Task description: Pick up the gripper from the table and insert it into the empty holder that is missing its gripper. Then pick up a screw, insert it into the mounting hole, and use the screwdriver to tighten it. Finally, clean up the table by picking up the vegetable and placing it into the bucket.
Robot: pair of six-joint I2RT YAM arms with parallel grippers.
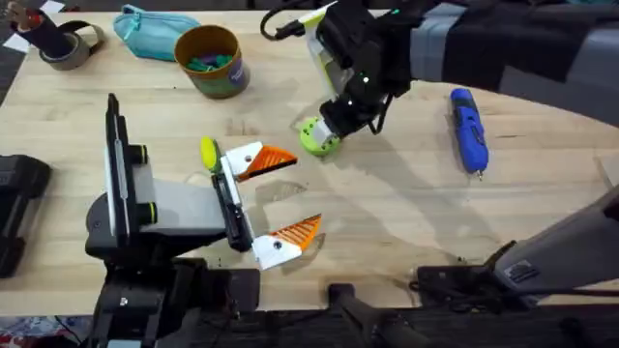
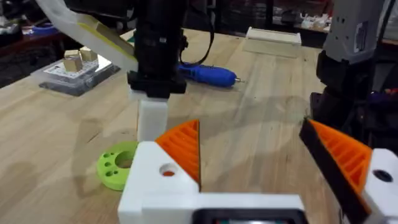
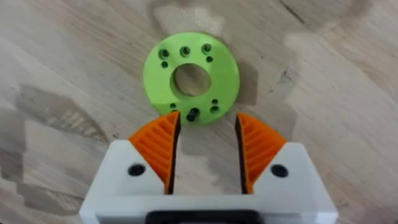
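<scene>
I see right gripper (image 3: 205, 149) fingers parted, straddling near rim of green disc (image 3: 191, 76). Left gripper (image 1: 276, 205) spread wide, empty. Screwdriver (image 1: 468, 129) at disc's 3 o'clock.

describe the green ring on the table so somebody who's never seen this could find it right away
On the wooden table, look just under the right gripper, left of the blue screwdriver. The lime-green disc lies flat there, with a large centre hole ringed by small holes.

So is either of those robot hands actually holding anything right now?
No. The right hand hovers open just over a green ring lying on the table, its pads not closed on it. The left hand is open too, with nothing between its pads.
</scene>
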